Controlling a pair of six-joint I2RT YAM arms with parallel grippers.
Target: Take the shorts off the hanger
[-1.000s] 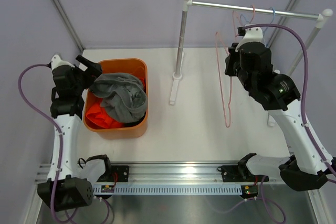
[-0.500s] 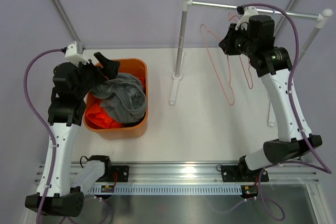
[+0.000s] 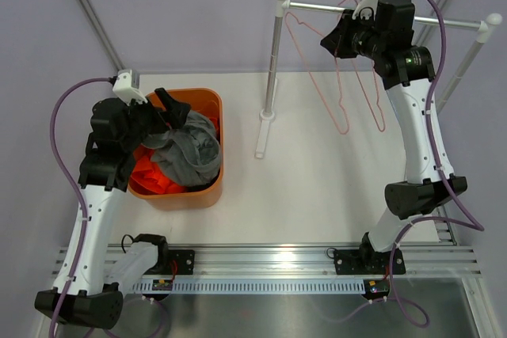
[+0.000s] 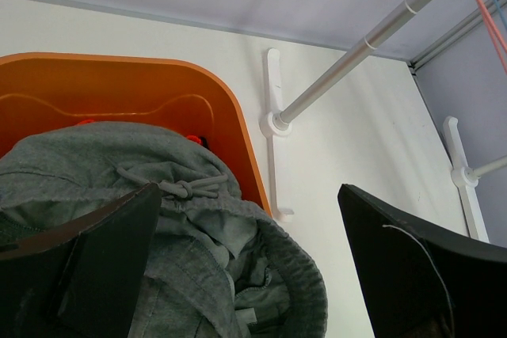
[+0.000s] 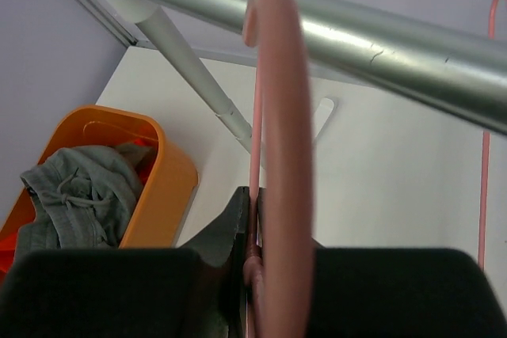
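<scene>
Left gripper [image 3: 169, 107] has shifted further over orange bin [image 3: 207, 99], centre left, and is hovering wide open above grey shorts [image 3: 190, 148] lying on orange shorts [image 3: 154, 176]. Upper right, right gripper [image 3: 329, 41], risen, is clamping pink hanger [image 5: 277, 116] beside rail [image 3: 428, 20].

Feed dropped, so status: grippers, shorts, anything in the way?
Left gripper open over bin. Right gripper shut on pink hanger at rail. Grey shorts in bin atop orange shorts. Another hanger close beside.

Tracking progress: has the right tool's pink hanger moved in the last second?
Yes. The pink hanger went up and left, toward the rack's left post, hook now at the rail.
</scene>
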